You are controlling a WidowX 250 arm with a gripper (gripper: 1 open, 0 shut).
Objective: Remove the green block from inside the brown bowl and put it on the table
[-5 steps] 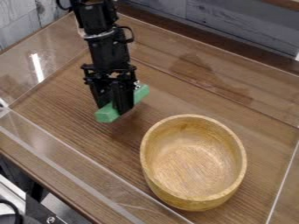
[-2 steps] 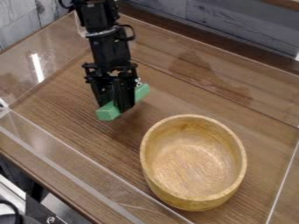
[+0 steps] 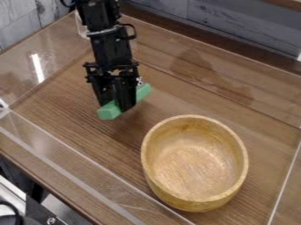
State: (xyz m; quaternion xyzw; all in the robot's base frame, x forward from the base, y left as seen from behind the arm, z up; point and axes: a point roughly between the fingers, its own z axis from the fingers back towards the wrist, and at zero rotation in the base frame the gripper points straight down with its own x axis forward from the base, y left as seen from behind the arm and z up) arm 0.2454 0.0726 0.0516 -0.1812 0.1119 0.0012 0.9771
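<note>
The green block [image 3: 109,109] is a bright green bar held tilted just above or on the table [image 3: 200,83], left of the brown bowl [image 3: 195,162]. My black gripper [image 3: 115,102] points steeply down and is shut on the block's middle, so only its two ends show beside the fingers [image 3: 122,95]. I cannot tell whether the block's lower end touches the wood. The round tan wooden bowl stands empty at the lower right, apart from the gripper.
Clear acrylic walls [image 3: 70,154] run along the table's edges, the near one crossing the lower left. A grey plank wall [image 3: 235,22] stands behind. Bare wood lies around the gripper and behind the bowl.
</note>
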